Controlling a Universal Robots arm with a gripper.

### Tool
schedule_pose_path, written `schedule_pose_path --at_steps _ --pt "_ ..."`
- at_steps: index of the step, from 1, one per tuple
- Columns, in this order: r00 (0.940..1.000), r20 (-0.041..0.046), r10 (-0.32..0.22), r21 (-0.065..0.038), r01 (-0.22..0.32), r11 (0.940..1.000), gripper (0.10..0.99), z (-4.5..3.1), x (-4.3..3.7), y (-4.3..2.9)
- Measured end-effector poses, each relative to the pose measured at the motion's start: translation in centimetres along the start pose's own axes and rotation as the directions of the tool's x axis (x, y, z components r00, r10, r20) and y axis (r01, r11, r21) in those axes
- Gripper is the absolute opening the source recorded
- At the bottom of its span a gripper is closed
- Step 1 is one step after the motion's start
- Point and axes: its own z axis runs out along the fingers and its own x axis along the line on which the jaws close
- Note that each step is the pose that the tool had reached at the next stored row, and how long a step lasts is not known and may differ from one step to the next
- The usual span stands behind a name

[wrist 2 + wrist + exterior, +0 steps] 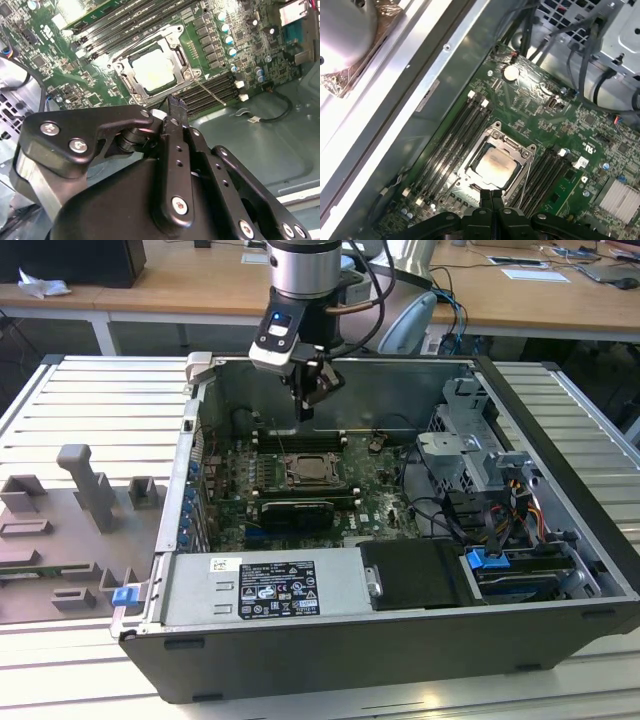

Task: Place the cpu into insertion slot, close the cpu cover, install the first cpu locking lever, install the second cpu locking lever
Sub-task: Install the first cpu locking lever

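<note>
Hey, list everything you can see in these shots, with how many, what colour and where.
computer case: one, black and grey, open, on the table
table: one, silvery slats, under the case
motherboard: one, green, inside the case
cpu: one, silver-grey, seated in the socket
cpu cover: one, silvery frame, lying flat around the cpu
black card: one, beside the socket
power supply: one, silver, at the case's near edge
moulded blocks: several, grey, on the exterior view's left
arm: one, silver and black, above the case
gripper: one, black, shut, empty, above the motherboard
</note>
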Motion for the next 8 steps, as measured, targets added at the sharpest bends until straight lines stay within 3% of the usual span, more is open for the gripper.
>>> schedule_pose_path --at_steps 6,8 --pt "0.9981 -0.0030 -0.062 0.000 0.062 0.9981 0.106 0.00 0.00 0.00" --pt "0.9931 -0.0056 -0.117 -0.001 0.117 0.9931 0.106 0.00 0.00 0.00"
